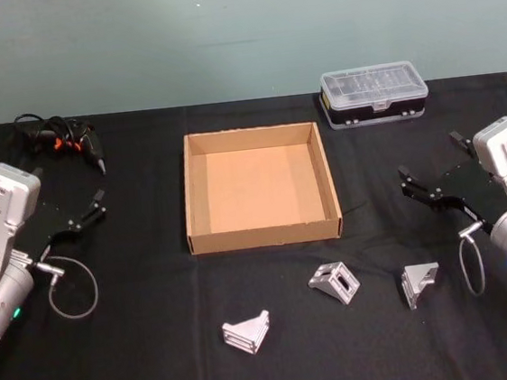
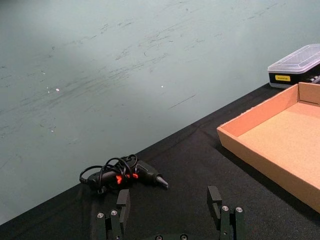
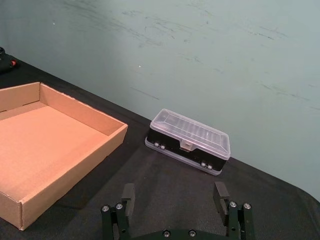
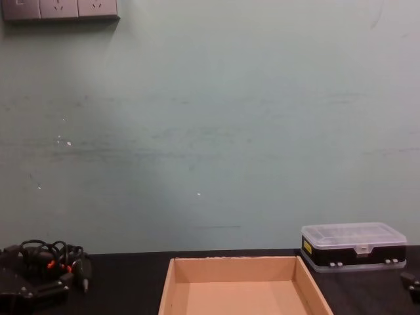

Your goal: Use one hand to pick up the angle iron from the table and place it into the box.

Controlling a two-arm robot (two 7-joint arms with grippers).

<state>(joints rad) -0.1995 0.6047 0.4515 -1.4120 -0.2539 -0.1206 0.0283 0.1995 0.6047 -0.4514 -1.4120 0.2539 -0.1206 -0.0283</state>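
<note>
You've got 3 angle irons lying on the desk (image 1: 146,374), all on the near side of the box (image 1: 265,235). The left angle iron (image 1: 247,332) is closest to the robot's edge. The middle angle iron (image 1: 334,282) sits a bit out from the box's front right corner. The right angle iron (image 1: 420,282) is further right, near your right hand (image 1: 430,158). All 3 are well apart from each other.

The box sits mid-desk, open on top, with its bare cardboard floor showing.

Your right hand is out to the right of the box, fingers (image 3: 221,192) spread wide and holding nothing. Its wrist view looks between them at the clear-lidded plastic case (image 3: 189,140), which stands on the desk behind the box's back right corner.

Your left hand (image 1: 70,185) mirrors that on the other side, left of the box, also wide open and holding nothing. Past it, at the back left of the desk, there's a black tool (image 1: 62,142) with orange bits and a tangled cable.
</note>
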